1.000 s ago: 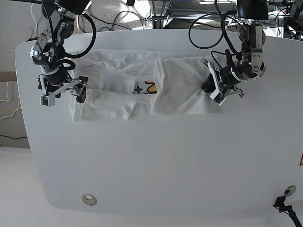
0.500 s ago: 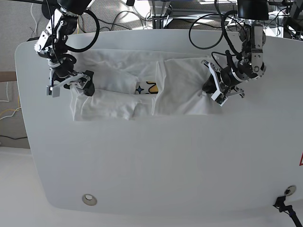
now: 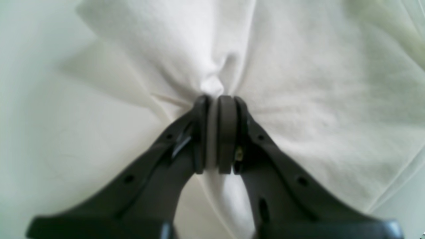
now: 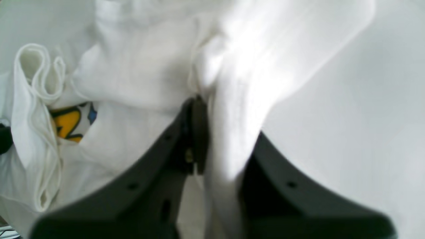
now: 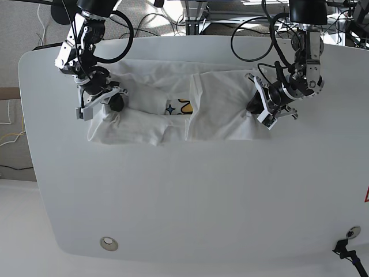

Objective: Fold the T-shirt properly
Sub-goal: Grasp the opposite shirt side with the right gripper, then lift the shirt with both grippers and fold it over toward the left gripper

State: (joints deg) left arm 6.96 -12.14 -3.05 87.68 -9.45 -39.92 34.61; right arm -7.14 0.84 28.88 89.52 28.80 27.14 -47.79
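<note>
The white T-shirt (image 5: 219,107) lies flat across the far half of the table, both sides folded inward. A strip of its yellow and blue print (image 5: 179,107) shows in the gap between the flaps. My left gripper (image 5: 258,112) sits at the shirt's right edge in the base view. In the left wrist view the left gripper (image 3: 217,99) is shut on a pinched ridge of the T-shirt (image 3: 298,83). My right gripper (image 5: 109,105) rests on the shirt's left edge. Seen from the right wrist, this gripper (image 4: 215,109) is closing on a thick fold of the T-shirt (image 4: 132,76), beside the print (image 4: 68,124).
The white table (image 5: 202,196) reaches toward the camera, with a round metal grommet (image 5: 108,243) near its front left corner. Cables and desk legs crowd the area behind the table's far edge. A black cable end (image 5: 346,248) lies at the front right corner.
My right arm has swung rightward from beside the shirt onto its left edge, and its jaws have gone from wide open to nearly shut on the cloth. The left gripper has stayed put.
</note>
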